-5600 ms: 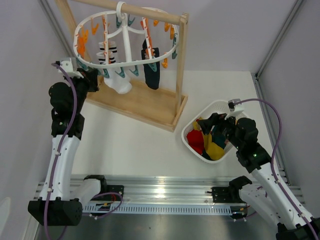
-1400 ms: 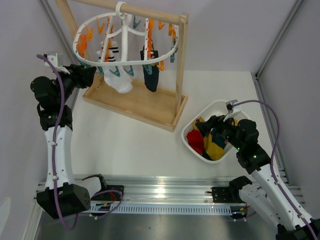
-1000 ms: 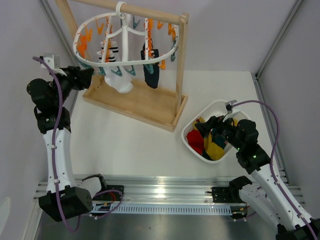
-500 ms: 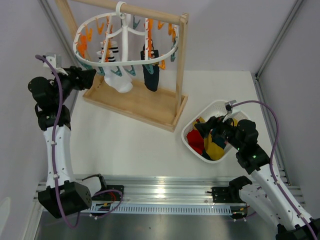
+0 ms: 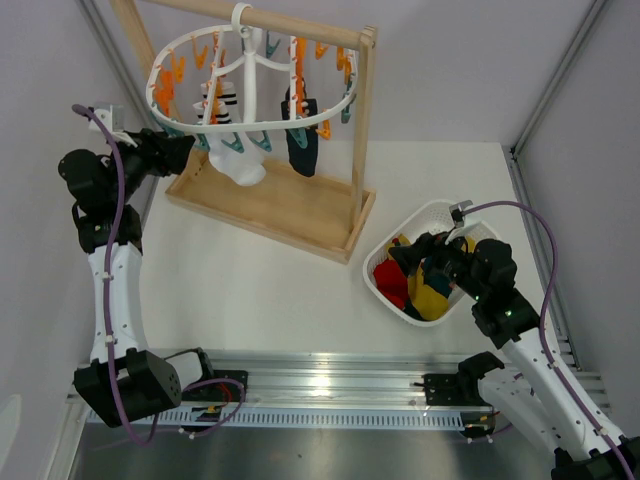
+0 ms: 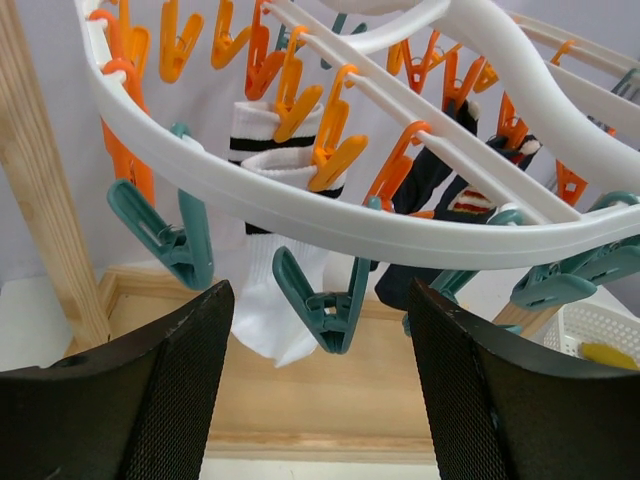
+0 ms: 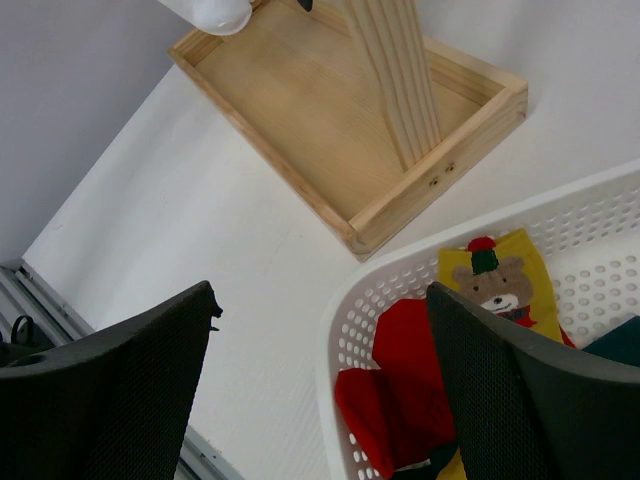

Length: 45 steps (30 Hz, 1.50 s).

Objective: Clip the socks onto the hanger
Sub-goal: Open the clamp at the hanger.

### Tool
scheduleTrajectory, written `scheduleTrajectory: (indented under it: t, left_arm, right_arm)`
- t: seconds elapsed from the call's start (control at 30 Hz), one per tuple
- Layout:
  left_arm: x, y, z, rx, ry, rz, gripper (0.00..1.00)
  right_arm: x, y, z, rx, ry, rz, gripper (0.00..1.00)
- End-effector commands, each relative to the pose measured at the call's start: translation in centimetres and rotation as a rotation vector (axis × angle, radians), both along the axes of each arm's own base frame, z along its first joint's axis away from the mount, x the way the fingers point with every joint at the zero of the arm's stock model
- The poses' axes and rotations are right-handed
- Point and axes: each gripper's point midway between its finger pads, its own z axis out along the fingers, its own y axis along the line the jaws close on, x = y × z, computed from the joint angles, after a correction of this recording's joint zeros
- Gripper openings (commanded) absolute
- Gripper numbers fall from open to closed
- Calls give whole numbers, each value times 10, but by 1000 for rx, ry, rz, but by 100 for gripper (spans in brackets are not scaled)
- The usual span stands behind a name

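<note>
Top external view: four socks hang from the hanger, two white ones with black stripes and two navy ones, all clipped under the white ring. The hanger hooks over the top bar of a wooden rack standing on the table. Three colours of sock lie in one white basket to the right: yellow, red and a dark teal one between them. The red fabric may be one sock or two; the folds hide that.

The left gripper is raised at the ring's left end, jaws apart. In its wrist view one teal peg dangles between the black fingers, with rows of orange and teal pegs and the four hung socks behind it, crowding the way.

The right gripper hovers over the basket's far-left rim, jaws apart, holding nothing, with the rack's base just beyond.
</note>
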Motion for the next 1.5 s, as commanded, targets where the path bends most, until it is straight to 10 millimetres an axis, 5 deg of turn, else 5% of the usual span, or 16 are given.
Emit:
scheduleTrajectory:
  t: [0.0, 0.33, 0.9, 1.27, 1.47]
  left_arm:
    - [-9, -4, 31, 19, -109, -23, 73]
    - [-9, -4, 33, 16, -125, -24, 65]
    - [-18, -20, 34, 21, -133, -34, 36]
    - [-27, -1, 27, -18, -112, 208, 1]
    - [-30, 7, 22, -34, -91, 305, 1]
  right_arm:
    - [3, 2, 9, 7, -51, 12, 89]
    - [2, 2, 11, 8, -54, 14, 89]
    - [2, 0, 11, 8, -50, 3, 89]
    - [10, -8, 7, -4, -14, -69, 89]
    - [24, -22, -2, -28, 53, -186, 88]
